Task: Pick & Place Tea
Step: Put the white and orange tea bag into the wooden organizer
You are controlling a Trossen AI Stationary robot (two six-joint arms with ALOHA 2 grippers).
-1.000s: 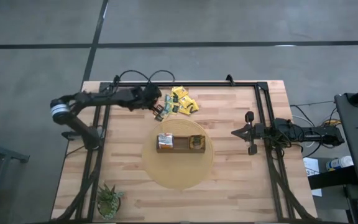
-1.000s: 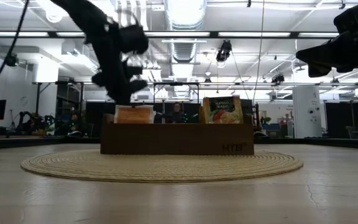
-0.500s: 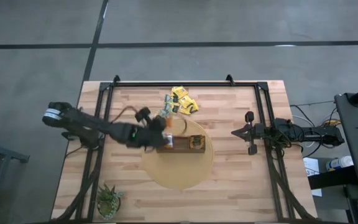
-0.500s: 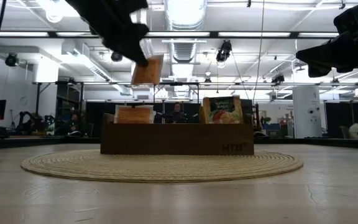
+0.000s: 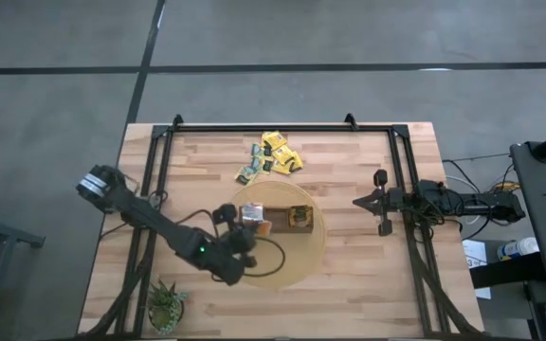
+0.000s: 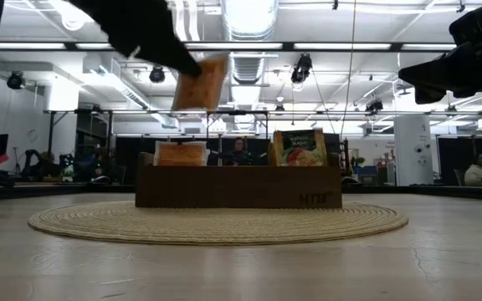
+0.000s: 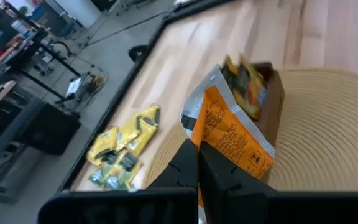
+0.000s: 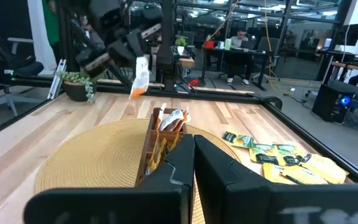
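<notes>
An orange sachet (image 6: 201,83) is gripped in the closed jaws of the left gripper (image 5: 251,225) and is carried in the air, tilted, above the left end of the brown box (image 6: 238,186). In the left wrist view the same orange sachet (image 7: 229,142) is seen pinched at its lower edge between the dark fingers (image 7: 194,163), with the box (image 7: 267,99) just beyond it. In the right wrist view the sachet (image 8: 140,78) is shown hanging over the box (image 8: 156,146), clear of it.

The box is set on a round woven mat (image 5: 292,260) near the middle of the desk (image 5: 368,284). Several sachets are already stood in it: orange ones (image 6: 181,154) at its left end and green-and-orange ones (image 6: 300,148) towards its right end.

The remaining tea is found in a loose pile (image 5: 273,157) of yellow and green sachets near the far edge of the desk, just beyond the mat. The pile (image 7: 123,145) is also visible from the left wrist.

The right gripper (image 5: 375,201) is kept at the right side of the desk, well apart from the mat, its jaws closed on nothing. A small potted plant (image 5: 167,305) is stood at the near left corner.
</notes>
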